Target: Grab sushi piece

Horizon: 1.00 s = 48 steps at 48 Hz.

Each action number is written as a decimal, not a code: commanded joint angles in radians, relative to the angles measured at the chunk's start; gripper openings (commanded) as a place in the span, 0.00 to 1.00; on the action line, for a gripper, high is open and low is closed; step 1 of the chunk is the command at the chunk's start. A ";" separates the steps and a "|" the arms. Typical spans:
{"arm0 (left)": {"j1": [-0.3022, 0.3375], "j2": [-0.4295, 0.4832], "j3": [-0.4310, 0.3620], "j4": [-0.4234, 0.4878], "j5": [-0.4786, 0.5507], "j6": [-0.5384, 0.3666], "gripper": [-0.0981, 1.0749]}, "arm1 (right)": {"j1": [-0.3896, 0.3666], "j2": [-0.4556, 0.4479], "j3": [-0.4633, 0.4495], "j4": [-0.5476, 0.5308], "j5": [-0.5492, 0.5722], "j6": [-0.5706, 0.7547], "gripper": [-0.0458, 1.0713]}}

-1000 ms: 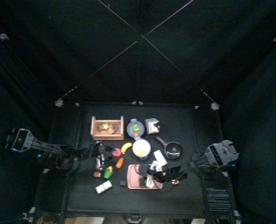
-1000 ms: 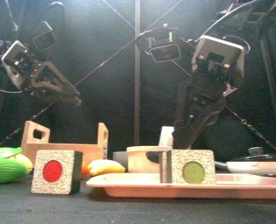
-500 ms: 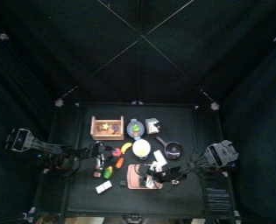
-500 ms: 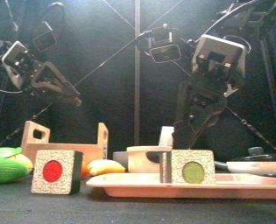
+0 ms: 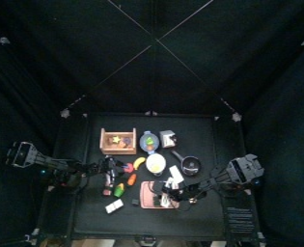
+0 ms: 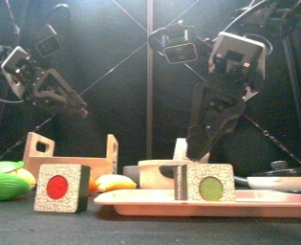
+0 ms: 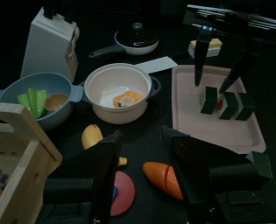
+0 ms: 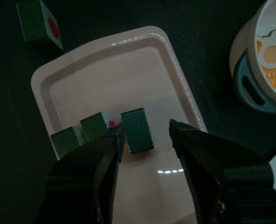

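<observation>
A row of dark green sushi pieces (image 8: 134,128) stands on the pink tray (image 8: 93,79). One shows a green centre (image 6: 211,183) in the front view. Another sushi piece with a red centre (image 6: 61,187) stands on the table left of the tray. My right gripper (image 8: 146,140) hangs open just above the row on the tray, its jaws either side of the end piece without touching it. In the front view the right gripper (image 6: 191,151) hangs behind the tray. My left gripper (image 7: 143,138) is open and empty, raised over the table's left side.
Behind the tray are a white bowl with an egg (image 7: 119,92), a blue bowl of vegetables (image 7: 35,96) and a white carton (image 7: 49,44), and left of the tray a wooden crate (image 6: 70,158), a banana (image 6: 115,182) and green vegetables (image 6: 2,180). A black pan (image 6: 287,177) sits far right.
The right arm has stayed in place over the tray, jaws still open. The left arm has not moved.
</observation>
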<state>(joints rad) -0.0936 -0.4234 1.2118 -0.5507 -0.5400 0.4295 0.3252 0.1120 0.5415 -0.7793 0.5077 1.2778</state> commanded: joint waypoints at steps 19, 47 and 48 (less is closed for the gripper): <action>0.006 -0.002 -0.011 0.000 -0.003 0.000 0.77 | -0.005 0.002 -0.006 0.002 -0.011 0.002 0.77; 0.012 -0.002 -0.005 0.000 -0.003 0.000 0.77 | -0.008 0.043 -0.006 0.002 -0.035 0.002 0.70; 0.012 -0.002 -0.003 0.000 -0.003 0.000 0.77 | -0.009 0.044 -0.006 0.002 -0.035 0.002 0.70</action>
<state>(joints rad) -0.0874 -0.4234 1.2180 -0.5507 -0.5400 0.4295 0.3206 0.1687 0.5415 -0.7793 0.4771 1.2809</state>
